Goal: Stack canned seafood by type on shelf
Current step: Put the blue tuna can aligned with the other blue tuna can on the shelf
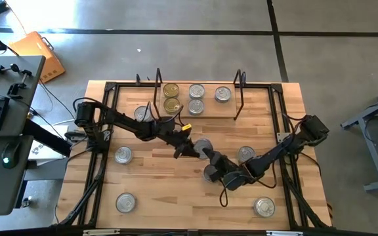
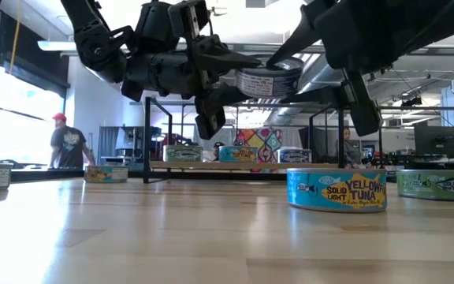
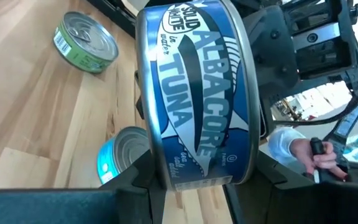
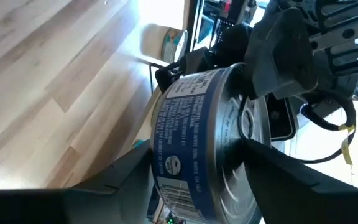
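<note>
The left gripper clamps a blue-labelled albacore tuna can in mid-air over the table's middle, with open board below. The right gripper meets the same can; whether it grips, I cannot tell. The shelf stands far, holding five cans.

Mid-table: left gripper and right gripper meet around a raised albacore tin, blocking passage
Shelf: bare board right of the tins
Front table: open between corner tins
</note>
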`<state>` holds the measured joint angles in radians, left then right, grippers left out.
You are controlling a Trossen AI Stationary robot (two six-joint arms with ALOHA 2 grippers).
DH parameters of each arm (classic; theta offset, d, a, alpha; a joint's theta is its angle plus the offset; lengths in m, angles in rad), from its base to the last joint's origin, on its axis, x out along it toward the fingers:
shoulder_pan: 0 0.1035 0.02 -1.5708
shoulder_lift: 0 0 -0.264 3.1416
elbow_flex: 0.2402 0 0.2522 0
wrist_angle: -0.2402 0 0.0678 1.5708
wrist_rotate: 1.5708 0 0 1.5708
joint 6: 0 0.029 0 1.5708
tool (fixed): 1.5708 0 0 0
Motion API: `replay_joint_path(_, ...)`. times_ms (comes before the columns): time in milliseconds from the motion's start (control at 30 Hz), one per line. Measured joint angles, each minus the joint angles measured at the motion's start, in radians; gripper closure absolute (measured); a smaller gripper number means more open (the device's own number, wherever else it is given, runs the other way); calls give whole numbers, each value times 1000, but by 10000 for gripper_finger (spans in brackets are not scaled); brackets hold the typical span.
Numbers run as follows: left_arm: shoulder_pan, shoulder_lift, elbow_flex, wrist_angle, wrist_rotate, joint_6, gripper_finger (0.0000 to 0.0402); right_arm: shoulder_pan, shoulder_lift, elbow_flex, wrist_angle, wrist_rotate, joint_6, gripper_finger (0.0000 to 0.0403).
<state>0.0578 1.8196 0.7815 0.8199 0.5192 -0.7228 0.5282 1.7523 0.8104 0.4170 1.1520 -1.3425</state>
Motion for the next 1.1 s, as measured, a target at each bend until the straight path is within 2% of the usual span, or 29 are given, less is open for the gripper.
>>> replay_joint_path(167,2,-3,0,-6,7,-9,277,-1,0,-2,-12,28,27,246)
replay_joint_path(267,2,-3,0,-14,-15,7,234,-1,0,-2,-11,21,29,250)
replay_joint_path(367,10,-3,0,-11,-31,22,182,-3,0,-2,-5,17,57,280)
replay_joint_path(467,24,-3,1,-9,-22,32,152,3,0,-1,-5,13,118,280)
replay_joint_path(633,70,-3,1,-6,46,37,144,49,0,0,-25,30,225,280)
replay_joint_path(800,127,-3,1,-5,37,35,144,102,0,0,-114,39,386,280)
replay_joint_path(967,147,-6,1,30,-22,106,143,120,0,0,-251,85,648,280)
replay_joint_path(1100,99,-47,13,41,-87,196,143,74,-10,0,-402,14,882,280)
